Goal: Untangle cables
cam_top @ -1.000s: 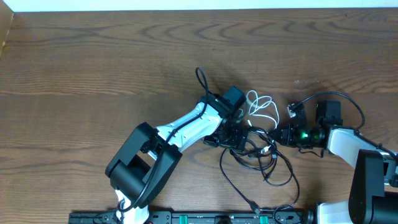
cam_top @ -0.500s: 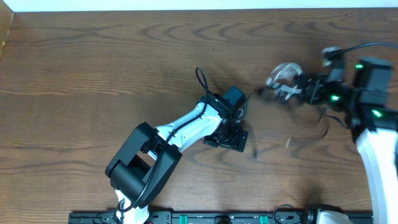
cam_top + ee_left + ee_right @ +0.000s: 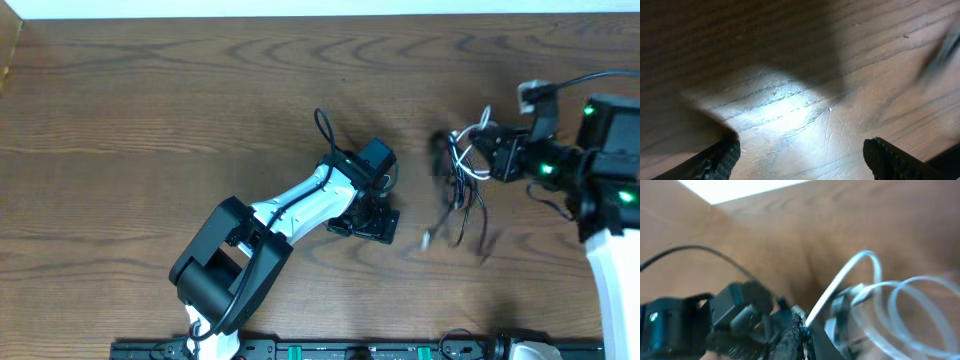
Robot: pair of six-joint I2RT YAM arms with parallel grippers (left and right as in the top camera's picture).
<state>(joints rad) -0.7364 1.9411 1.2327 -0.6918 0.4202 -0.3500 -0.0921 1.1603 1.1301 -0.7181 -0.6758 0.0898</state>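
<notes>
Black & white cables (image 3: 458, 190) are seen bunched, hung from right gripper (image 3: 480, 152), which is clamped tight on them, right of centre above wood table (image 3: 150, 100). Left gripper (image 3: 366, 222) is spread wide, empty, well apart. Judged: bundle best held high, one loose end taken w/ left, drawn out slowly

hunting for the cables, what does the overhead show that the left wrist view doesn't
Only overhead: the cable bundle, white and black cords, gripped by the right tool at the table's right side. Only left wrist: a close look at the fingertips of the open left tool, with nothing between them, over a bright, scratched patch. Both: the wooden table.
</notes>
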